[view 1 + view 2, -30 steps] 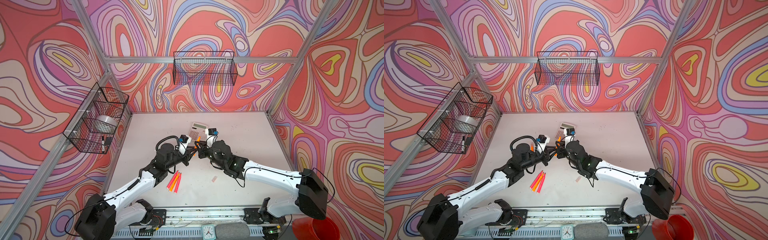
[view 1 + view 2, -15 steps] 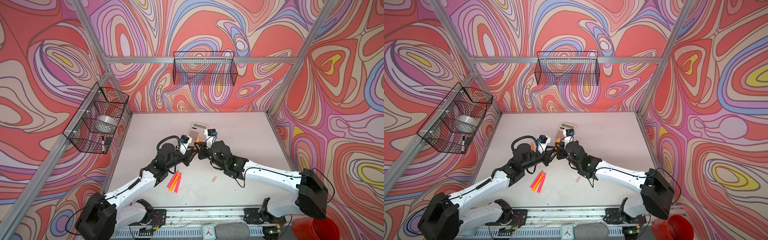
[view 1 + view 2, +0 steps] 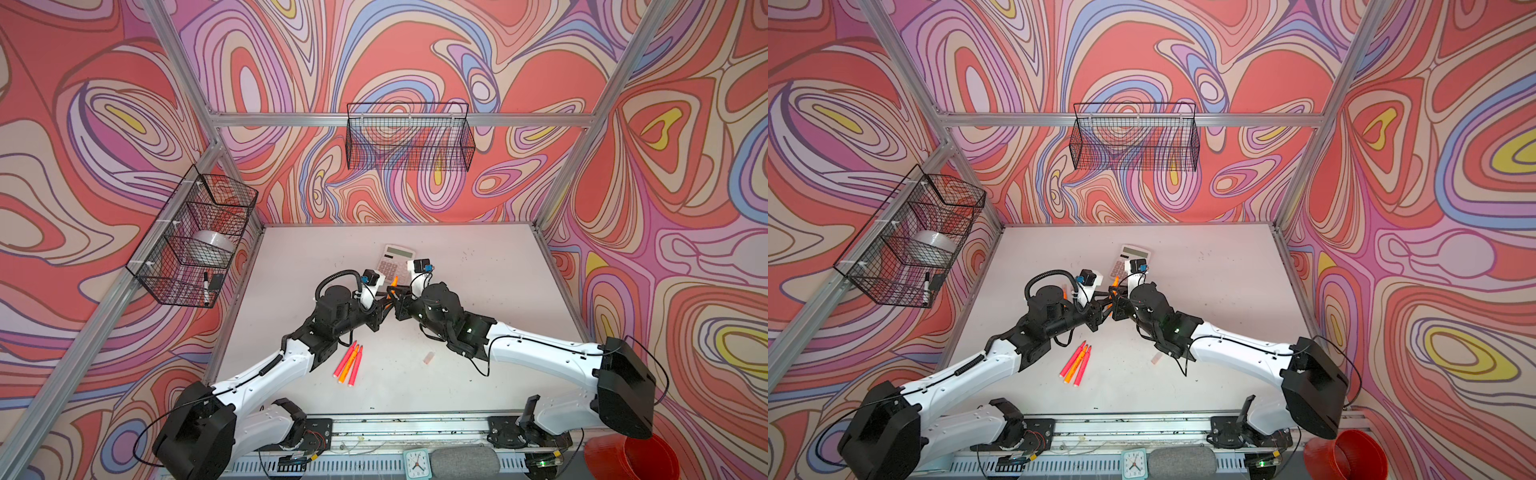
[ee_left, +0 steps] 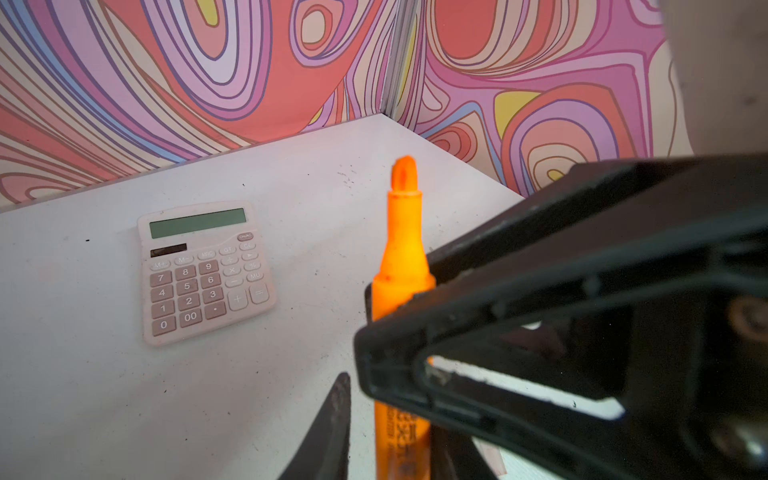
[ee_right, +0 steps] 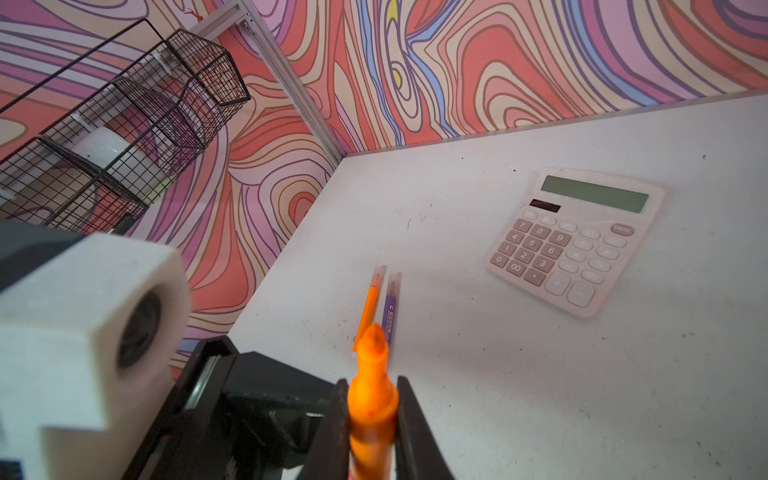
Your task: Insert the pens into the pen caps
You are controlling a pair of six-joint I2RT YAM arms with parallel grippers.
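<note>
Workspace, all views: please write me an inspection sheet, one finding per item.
Surface: white tabletop, faintly speckled.
Job's things: slim orange pen with bare tip, held off the table; three loose slim pens, two pink-red and one orange, lying together; capped orange pen beside capped purple pen; one small translucent cap lying alone.
Clutter: pale-pink calculator.
Grippers: right gripper shut on the held pen; left gripper open, its visible finger apart from that pen.
Cables: black ribbed hose arching over the left arm.
Surroundings: black wire side basket holding white tape roll and black-capped white marker; black wire back basket, nothing seen inside; red bucket; small clock.
</note>
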